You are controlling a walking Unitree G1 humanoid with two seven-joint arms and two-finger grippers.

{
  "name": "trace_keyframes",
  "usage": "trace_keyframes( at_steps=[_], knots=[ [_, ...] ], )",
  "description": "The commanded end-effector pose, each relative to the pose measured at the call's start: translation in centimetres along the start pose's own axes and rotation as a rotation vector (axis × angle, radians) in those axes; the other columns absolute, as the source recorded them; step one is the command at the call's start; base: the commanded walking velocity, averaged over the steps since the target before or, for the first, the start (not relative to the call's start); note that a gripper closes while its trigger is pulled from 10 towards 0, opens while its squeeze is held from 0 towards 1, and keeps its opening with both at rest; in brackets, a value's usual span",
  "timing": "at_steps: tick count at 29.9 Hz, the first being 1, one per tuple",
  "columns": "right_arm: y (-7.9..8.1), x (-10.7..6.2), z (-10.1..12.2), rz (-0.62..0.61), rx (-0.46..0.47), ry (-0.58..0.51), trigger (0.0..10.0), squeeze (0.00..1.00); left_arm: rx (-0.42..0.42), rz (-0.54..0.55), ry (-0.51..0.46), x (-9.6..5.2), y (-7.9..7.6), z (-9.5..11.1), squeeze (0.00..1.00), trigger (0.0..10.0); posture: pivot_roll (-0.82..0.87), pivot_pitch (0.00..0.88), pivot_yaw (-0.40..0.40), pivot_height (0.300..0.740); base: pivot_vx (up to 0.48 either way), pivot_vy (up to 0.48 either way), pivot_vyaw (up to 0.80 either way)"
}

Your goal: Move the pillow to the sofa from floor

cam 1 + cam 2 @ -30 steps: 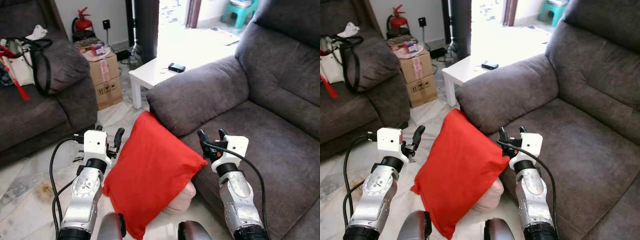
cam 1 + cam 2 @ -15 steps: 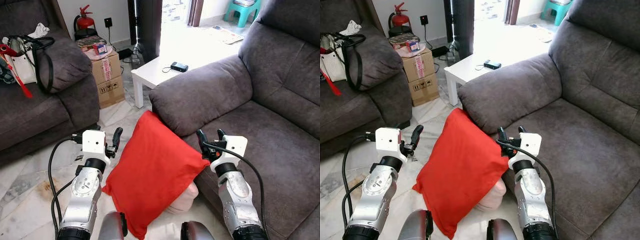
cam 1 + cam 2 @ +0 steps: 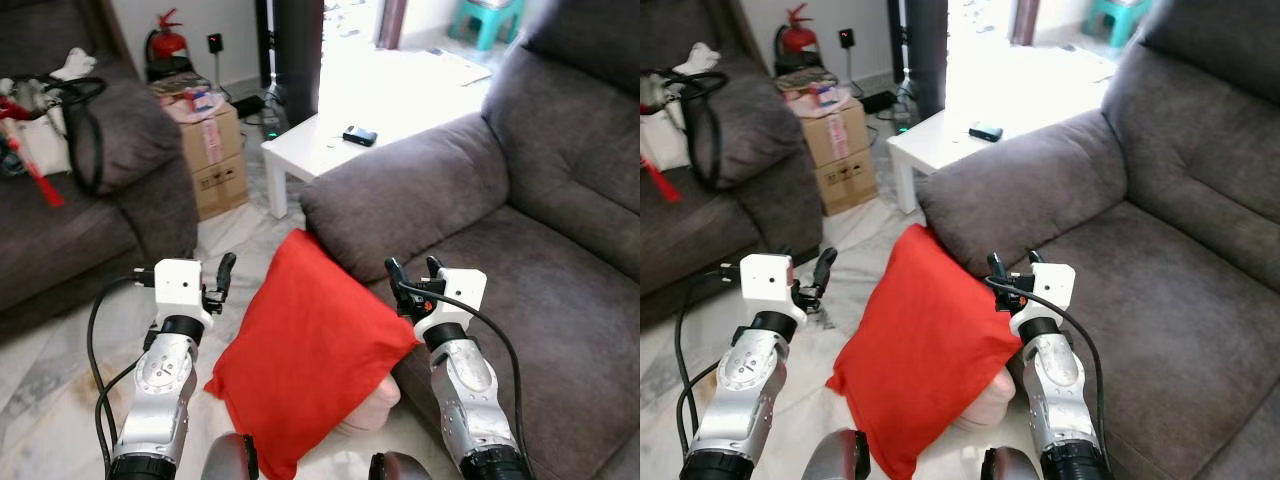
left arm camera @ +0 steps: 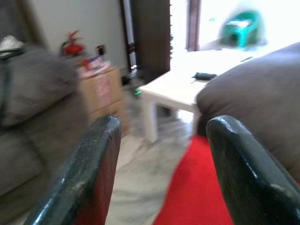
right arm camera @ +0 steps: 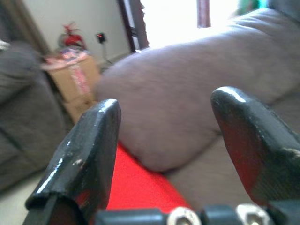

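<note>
A square red fabric pillow [image 3: 308, 352] stands tilted on one corner on the pale marble floor [image 3: 60, 400], leaning against the front of the grey-brown upholstered sofa [image 3: 560, 250], its top corner tucked just under the sofa's rounded armrest [image 3: 400, 195]. A pale pinkish cushion [image 3: 375, 400] peeks out from behind the pillow's lower edge, at the sofa's base.

The left gripper [image 3: 221, 278] is raised beside the pillow's left edge, apart from it, its two black fingers spread wide with nothing between them; the left wrist view shows the gap between the fingers [image 4: 89, 178] open onto the floor and a strip of red. The right gripper [image 3: 412, 275] sits at the pillow's right corner, by the front edge of the sofa seat, fingers [image 5: 84, 154] likewise wide apart and holding nothing; whether it touches the fabric cannot be told.

Beyond the armrest stands a low white table [image 3: 320, 145] with a small dark device [image 3: 358, 135] on top. A taped cardboard box [image 3: 212, 150] sits on the floor beside a second dark grey sofa [image 3: 90, 210], which carries a white bag with black straps [image 3: 45, 125]. A red fire extinguisher [image 3: 168, 42] stands against the far wall.
</note>
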State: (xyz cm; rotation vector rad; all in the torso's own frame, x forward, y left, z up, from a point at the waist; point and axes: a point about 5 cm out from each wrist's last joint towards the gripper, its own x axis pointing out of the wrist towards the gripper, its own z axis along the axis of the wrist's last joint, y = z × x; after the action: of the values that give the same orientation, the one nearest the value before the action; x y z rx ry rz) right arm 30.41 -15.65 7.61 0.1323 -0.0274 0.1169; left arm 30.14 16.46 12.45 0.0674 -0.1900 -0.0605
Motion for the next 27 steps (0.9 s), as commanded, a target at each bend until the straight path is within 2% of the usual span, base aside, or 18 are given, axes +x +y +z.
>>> trace_keyframes(
  at_steps=[1, 8, 11, 15, 17, 24, 27],
  knots=[
    [0.8, 0.4, 0.2, 0.017, 0.015, -0.007, 10.0, 0.00, 0.015, 0.024, 0.021, -0.4, 1.0, -0.4, 0.00, 10.0, 0.00, 0.087, -0.024, 0.625, 0.315, 0.000, 0.00],
    [0.8, 0.5, 0.0, 0.022, 0.016, -0.001, 10.0, 0.00, 0.017, 0.025, 0.020, -0.4, 0.9, -0.4, 0.00, 10.0, 0.00, 0.088, -0.023, 0.625, 0.315, 0.000, 0.00],
    [0.8, 0.6, -0.1, 0.029, 0.015, 0.011, 10.0, 0.00, 0.021, 0.011, 0.020, -0.3, 0.8, -0.4, 0.00, 10.0, 0.00, 0.089, -0.023, 0.625, 0.000, 0.000, 0.00],
    [1.0, 0.4, -1.1, 0.055, -0.011, 0.070, 10.0, 0.00, 0.022, 0.010, 0.034, -0.4, 0.6, -0.7, 0.00, 10.0, 0.00, 0.089, -0.024, 0.625, 0.000, 0.000, 0.00],
    [0.7, 0.2, -2.0, 0.045, -0.051, 0.134, 10.0, 0.00, 0.009, 0.018, 0.052, -0.5, 0.7, -1.0, 0.00, 10.0, 0.00, 0.088, -0.024, 0.625, 0.000, 0.000, 0.00],
    [0.7, 0.0, -4.1, 0.040, -0.053, 0.290, 10.0, 0.00, 0.007, 0.024, 0.161, -1.2, 1.2, -3.4, 0.00, 10.0, 0.00, 0.093, -0.023, 0.625, 0.000, 0.000, 0.00],
    [0.4, 0.0, -4.7, 0.010, -0.012, 0.337, 10.0, 0.00, 0.022, 0.027, 0.208, -1.9, 1.4, -4.4, 0.00, 10.0, 0.01, 0.096, -0.025, 0.625, 0.000, 0.000, 0.00]
  ],
)
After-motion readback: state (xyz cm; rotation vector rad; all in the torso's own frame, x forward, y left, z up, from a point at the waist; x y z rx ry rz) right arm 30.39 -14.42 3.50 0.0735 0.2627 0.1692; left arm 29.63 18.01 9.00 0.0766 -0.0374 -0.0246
